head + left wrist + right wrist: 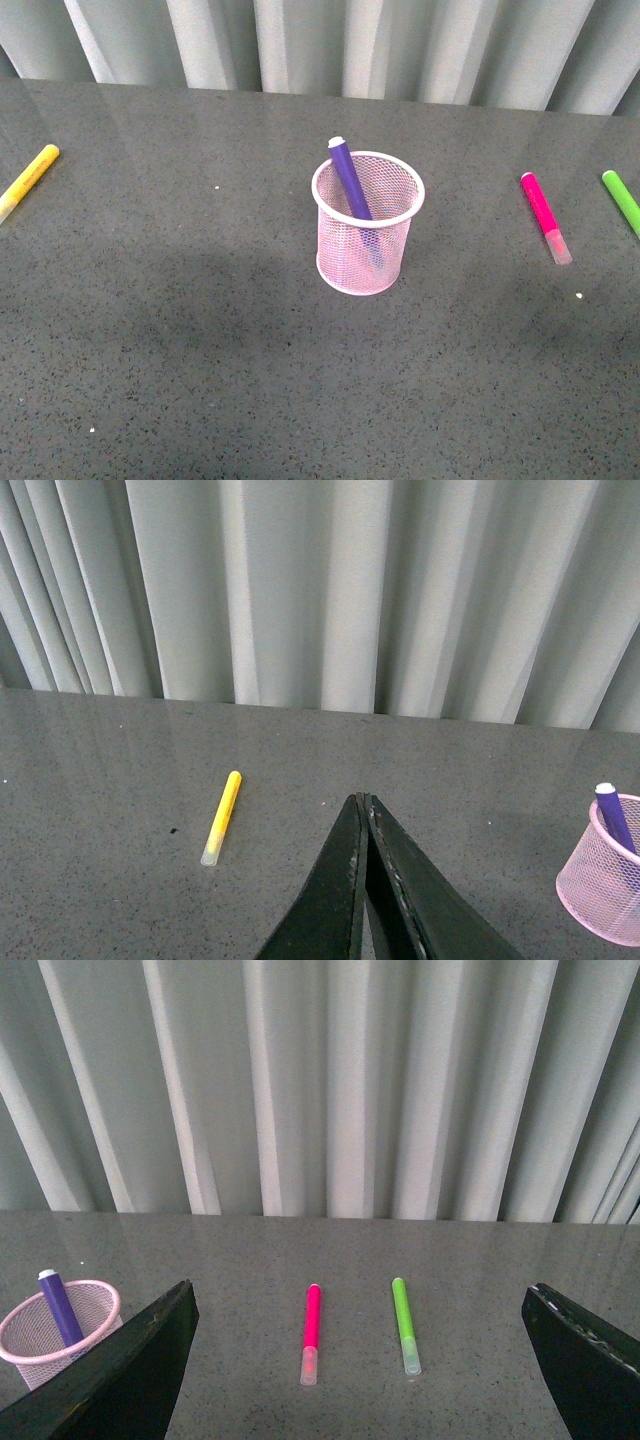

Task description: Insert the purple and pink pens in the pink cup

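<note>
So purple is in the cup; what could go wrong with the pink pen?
The pink pen lies near the green marker, so the open right gripper might grab the wrong one. The purple pen leans across the pink cup, so the next pen could strike it or tip the cup.

The left gripper point(365, 808) has its jaws pressed tight together. The right gripper point(360, 1295) has its jaws spread far apart.

The scene is lit evenly and softly. A pale sheen is seen on the table point(450, 380) near the curtain point(300, 40), and a broad faint shadow is cast left of the pink cup point(367, 225).
</note>
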Motion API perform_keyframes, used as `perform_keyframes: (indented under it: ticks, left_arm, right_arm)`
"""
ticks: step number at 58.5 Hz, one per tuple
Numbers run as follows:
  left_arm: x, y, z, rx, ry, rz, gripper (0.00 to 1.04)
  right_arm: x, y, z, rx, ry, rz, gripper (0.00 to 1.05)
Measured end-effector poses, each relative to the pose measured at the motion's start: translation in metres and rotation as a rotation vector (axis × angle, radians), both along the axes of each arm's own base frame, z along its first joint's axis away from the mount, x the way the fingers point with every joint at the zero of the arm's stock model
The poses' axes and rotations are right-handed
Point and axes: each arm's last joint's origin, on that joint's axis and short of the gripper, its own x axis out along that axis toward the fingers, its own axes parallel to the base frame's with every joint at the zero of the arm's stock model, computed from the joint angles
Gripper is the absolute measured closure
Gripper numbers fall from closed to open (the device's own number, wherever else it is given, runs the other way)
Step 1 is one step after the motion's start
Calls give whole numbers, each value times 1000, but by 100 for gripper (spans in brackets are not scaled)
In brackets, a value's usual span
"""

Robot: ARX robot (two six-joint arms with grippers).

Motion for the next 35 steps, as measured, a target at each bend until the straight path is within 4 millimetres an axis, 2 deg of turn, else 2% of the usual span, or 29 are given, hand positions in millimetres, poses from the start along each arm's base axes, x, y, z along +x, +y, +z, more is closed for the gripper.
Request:
perform_keyframes:
  ticks: [33, 35]
  left_arm:
    - [-15, 0, -3, 0, 6, -2, 101]
    - [-15, 0, -3, 0, 7, -2, 98]
  right_arm:
    - [0, 0, 0, 0, 0, 0, 7]
    - [0, 0, 0, 0, 0, 0, 7]
